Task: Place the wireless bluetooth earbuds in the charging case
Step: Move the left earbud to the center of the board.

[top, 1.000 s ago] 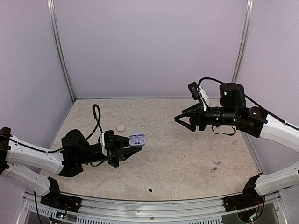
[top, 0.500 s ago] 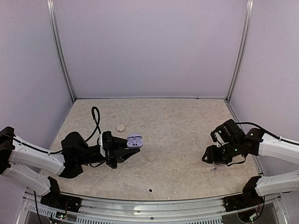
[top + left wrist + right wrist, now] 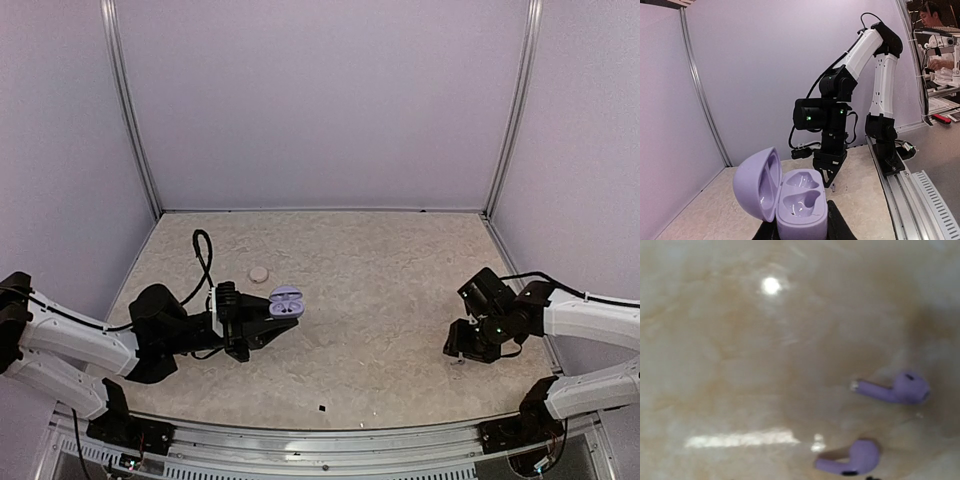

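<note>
My left gripper (image 3: pixel 262 322) is shut on the base of the lilac charging case (image 3: pixel 286 303), held above the table with its lid open. Both moulded wells of the case (image 3: pixel 801 202) are empty, and the black fingers (image 3: pixel 839 229) clamp its sides. Two lilac earbuds (image 3: pixel 896 389) (image 3: pixel 854 458) lie side by side on the marbled table in the right wrist view, where no fingers show. My right gripper (image 3: pixel 458 352) points down right over them at the table's right side. One earbud (image 3: pixel 457 362) shows as a pale speck at its tip. Its jaws stand part open.
A round beige disc (image 3: pixel 259 273) lies on the table behind the left gripper. A black cable (image 3: pixel 205 250) loops up from the left arm. A tiny dark speck (image 3: pixel 321 408) sits near the front rail (image 3: pixel 320 445). Lilac walls enclose three sides.
My right arm dropped from high over the table's right half down to the earbuds. The left gripper drifted slightly left, still holding the open case.
</note>
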Robot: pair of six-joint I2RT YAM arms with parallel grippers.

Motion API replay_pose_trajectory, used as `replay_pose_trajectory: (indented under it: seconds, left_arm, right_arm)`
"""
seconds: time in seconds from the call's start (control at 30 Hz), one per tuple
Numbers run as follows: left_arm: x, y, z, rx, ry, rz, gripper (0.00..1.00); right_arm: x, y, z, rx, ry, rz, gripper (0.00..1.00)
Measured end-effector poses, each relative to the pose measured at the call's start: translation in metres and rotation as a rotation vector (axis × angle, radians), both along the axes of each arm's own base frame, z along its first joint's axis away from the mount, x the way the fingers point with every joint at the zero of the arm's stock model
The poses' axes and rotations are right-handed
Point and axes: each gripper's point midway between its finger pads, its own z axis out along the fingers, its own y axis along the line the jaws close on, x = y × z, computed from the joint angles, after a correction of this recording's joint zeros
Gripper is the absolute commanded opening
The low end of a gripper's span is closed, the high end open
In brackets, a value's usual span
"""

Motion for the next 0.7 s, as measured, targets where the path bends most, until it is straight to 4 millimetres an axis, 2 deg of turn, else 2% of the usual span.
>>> replay_pose_trajectory:
  seconds: [0.3, 0.47, 0.57, 0.7]
  left_arm:
    - [-0.005, -0.002, -0.001, -0.002, 0.004, 0.000, 0.04]
    - [-0.008, -0.004, -0.004, 0.006, 0.005, 0.006, 0.04]
    - [-0.007, -0.003, -0.004, 0.005, 0.006, 0.016, 0.04]
    - [-0.005, -0.003, -0.003, 0.003, 0.006, 0.029, 0.04]
  right_arm:
    - [0.002, -0.016, -0.018, -0.074, 0.008, -0.049, 0.59]
    - [0.007, -0.016, -0.028, -0.095, 0.009, -0.046, 0.50]
    - [0.009, -0.010, -0.034, -0.078, 0.013, -0.029, 0.43]
    - [0.016, 0.003, -0.032, -0.025, -0.006, -0.005, 0.34]
